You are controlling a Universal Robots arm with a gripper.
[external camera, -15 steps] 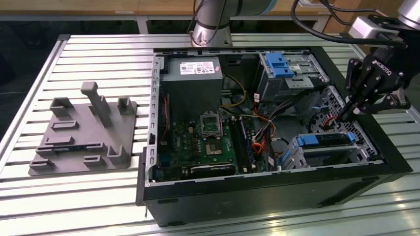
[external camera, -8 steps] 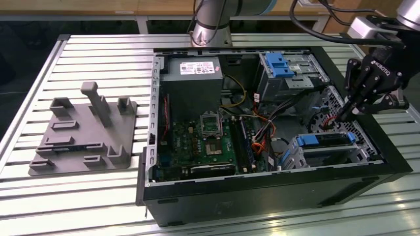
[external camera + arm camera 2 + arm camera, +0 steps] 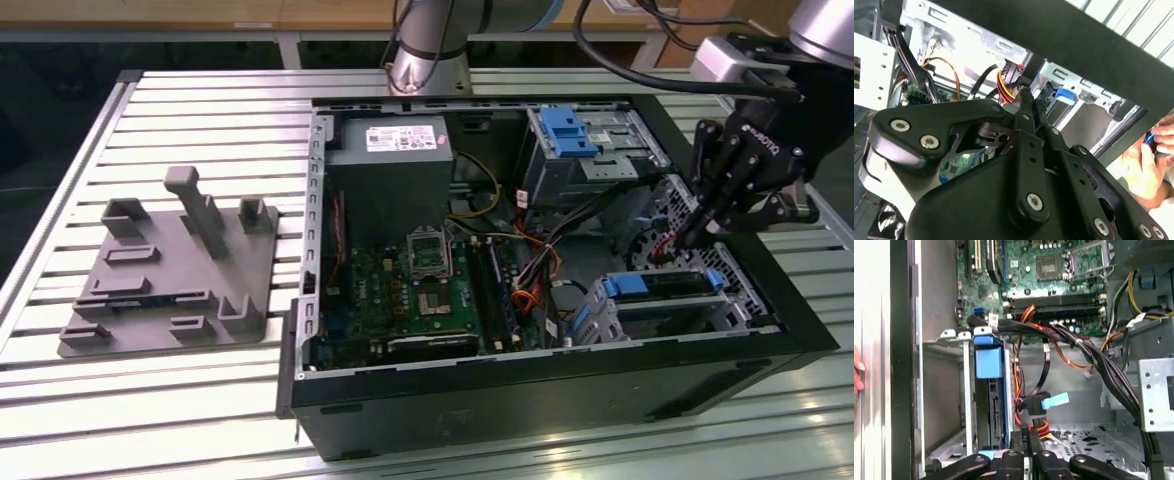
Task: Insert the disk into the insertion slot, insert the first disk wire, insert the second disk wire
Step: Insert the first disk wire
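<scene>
The disk (image 3: 663, 285), silver-grey in its blue caddy, sits inside the insertion slot (image 3: 681, 318), a small grey perforated cage at the case's front right in the exterior view. In the first wrist view the disk (image 3: 989, 390) stands in that cage (image 3: 949, 390) with its rear connectors bare. My gripper (image 3: 687, 240) hangs just above the cage's end. Its black fingers (image 3: 1025, 437) are pressed together, and a red, yellow and black disk wire (image 3: 1044, 427) comes out right at their tips. The same wire (image 3: 1004, 82) meets the gripper (image 3: 1026, 95) in the second wrist view. A second disk wire with a blue tab (image 3: 1051, 401) hangs loose nearby.
Thick black cable bundles (image 3: 1094, 355) cross above the case floor. The motherboard (image 3: 427, 290), the power-supply box (image 3: 390, 150) and a taller bay with a blue latch (image 3: 574, 135) fill the case. A person's hands are out beyond the case's outer wall. A grey fixture (image 3: 174, 270) lies on the table.
</scene>
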